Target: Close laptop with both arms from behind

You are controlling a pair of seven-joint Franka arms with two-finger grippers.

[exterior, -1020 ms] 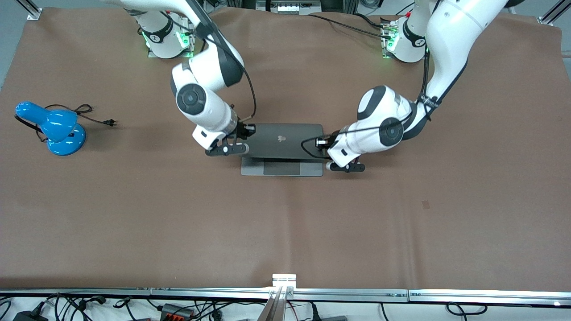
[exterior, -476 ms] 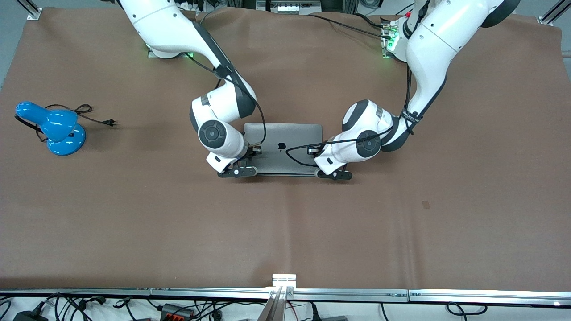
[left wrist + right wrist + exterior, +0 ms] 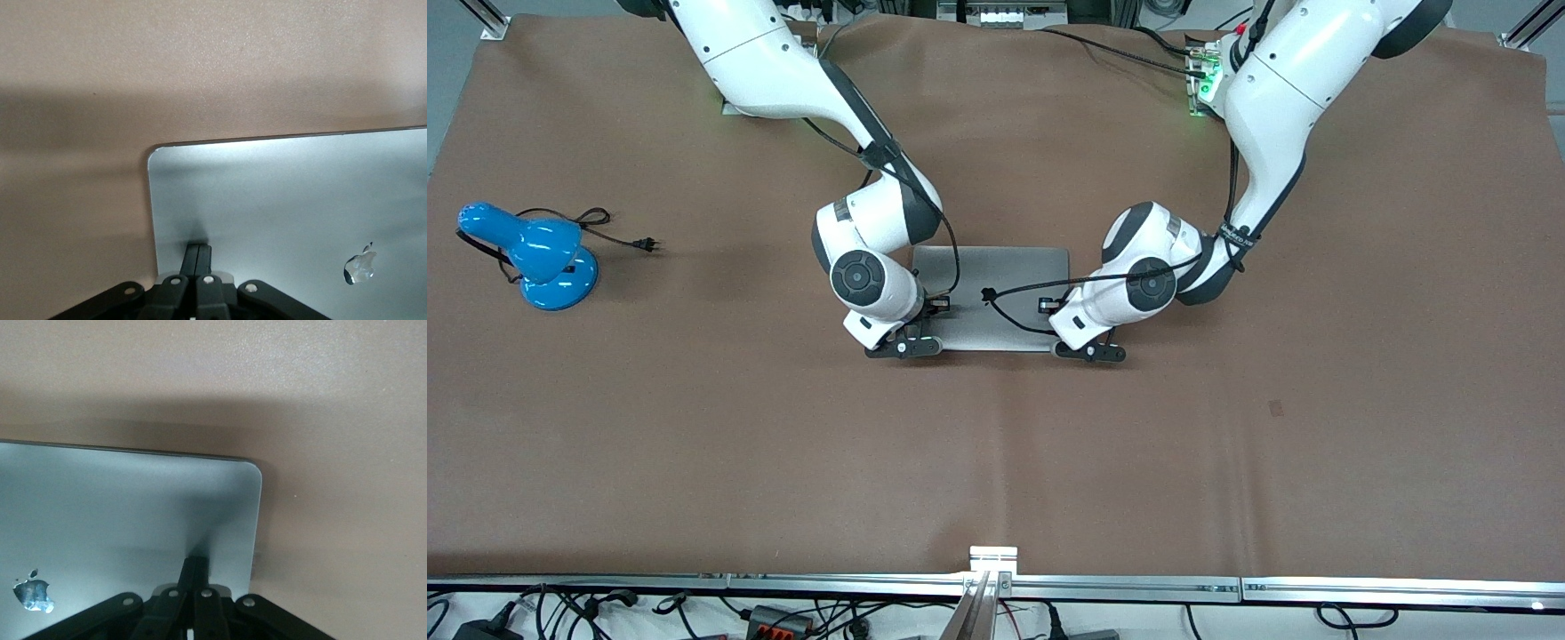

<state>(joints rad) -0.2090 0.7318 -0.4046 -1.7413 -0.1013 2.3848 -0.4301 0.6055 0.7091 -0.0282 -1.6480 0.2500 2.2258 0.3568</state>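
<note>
The space-grey laptop (image 3: 1005,267) lies in the middle of the table with its lid down flat, apple logo up. My left gripper (image 3: 1048,308) is shut, its joined fingertips (image 3: 199,252) resting on the lid near the corner toward the left arm's end. My right gripper (image 3: 935,308) is shut, its fingertips (image 3: 195,565) resting on the lid near the corner toward the right arm's end. The lid partly fills the left wrist view (image 3: 280,200) and the right wrist view (image 3: 120,513). The keys, trackpad and screen are hidden.
A blue desk lamp (image 3: 529,253) with a loose black cord stands toward the right arm's end of the brown table mat (image 3: 996,462). Black cables hang from both arms over the lid.
The lid has gone down from partly open to flat on the base. Both grippers have moved down and toward the front camera with it.
</note>
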